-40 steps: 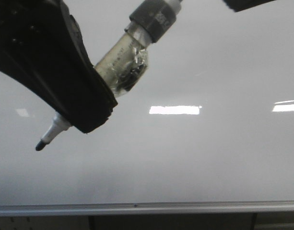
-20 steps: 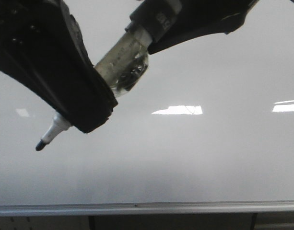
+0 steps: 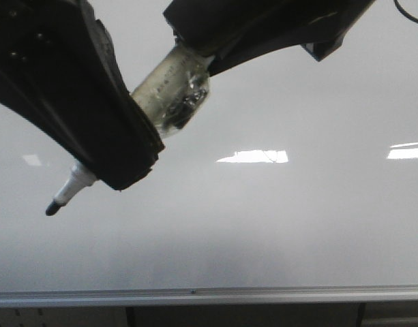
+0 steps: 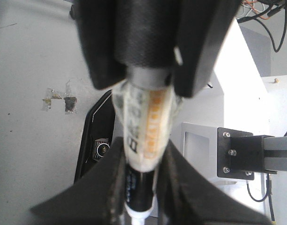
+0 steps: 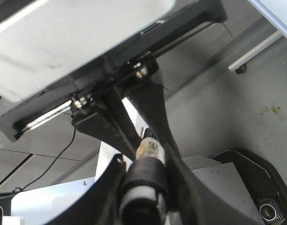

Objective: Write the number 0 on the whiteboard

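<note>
Marker [image 3: 169,92] midsection hidden behind left gripper [image 3: 93,129], cap end covered by right gripper [image 3: 256,27], whiteboard [image 3: 297,218] cropped at frame edges, barrel print blurred

Grey floor [image 4: 31,150] (taped) — bright room

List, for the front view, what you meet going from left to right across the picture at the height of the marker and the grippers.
Marker tip → left gripper shut on the marker → taped marker barrel → right gripper over the marker's rear end, in front of the whiteboard.
</note>
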